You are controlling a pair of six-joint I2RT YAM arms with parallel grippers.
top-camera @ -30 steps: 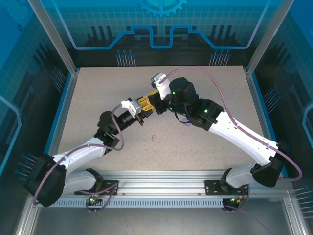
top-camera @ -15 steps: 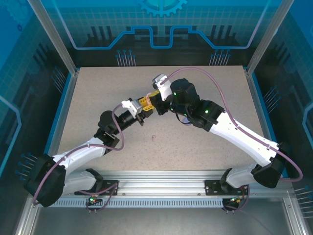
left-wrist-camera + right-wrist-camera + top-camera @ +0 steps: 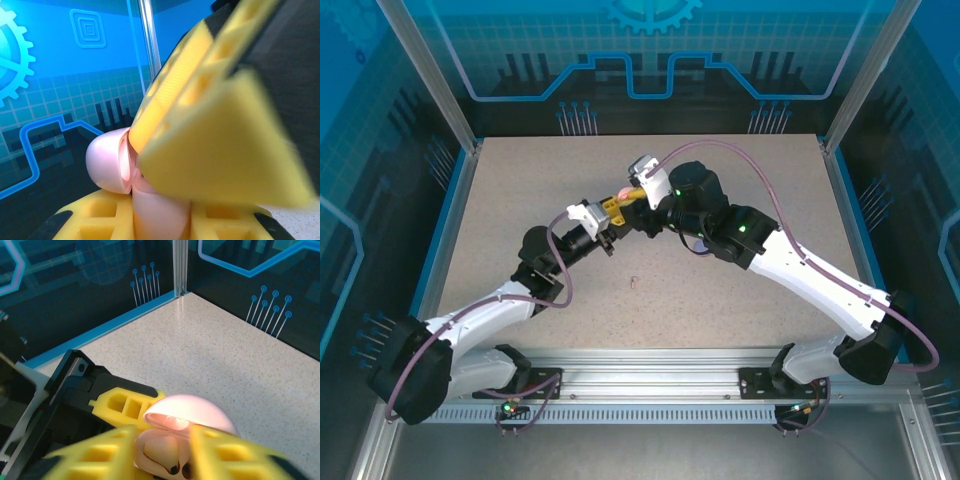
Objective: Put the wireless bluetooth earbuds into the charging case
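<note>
The pale pink charging case (image 3: pixel 200 412) hangs above the table with its lid (image 3: pixel 105 160) swung open. My left gripper (image 3: pixel 160 222) is shut on the case's lower half, one yellow finger (image 3: pixel 122 402) reaching in from the left. A pale pink earbud (image 3: pixel 167 452) lies in the case's well, dark spots at its lower end. My right gripper (image 3: pixel 164 435) is over the case, its yellow fingers (image 3: pixel 95 460) parted on either side of the earbud. From above, the case (image 3: pixel 624 190) shows as a pink spot between the left gripper (image 3: pixel 609 213) and the right gripper (image 3: pixel 634 197).
A tiny pale object (image 3: pixel 636 283) lies on the speckled table (image 3: pixel 520 200) in front of the two arms. Blue patterned walls and aluminium posts (image 3: pixel 460 120) enclose the table. Bare tabletop lies at the back, left and right.
The right gripper's jaws have parted over the case, and the pink of the case now shows from above. The left arm holds its place.
</note>
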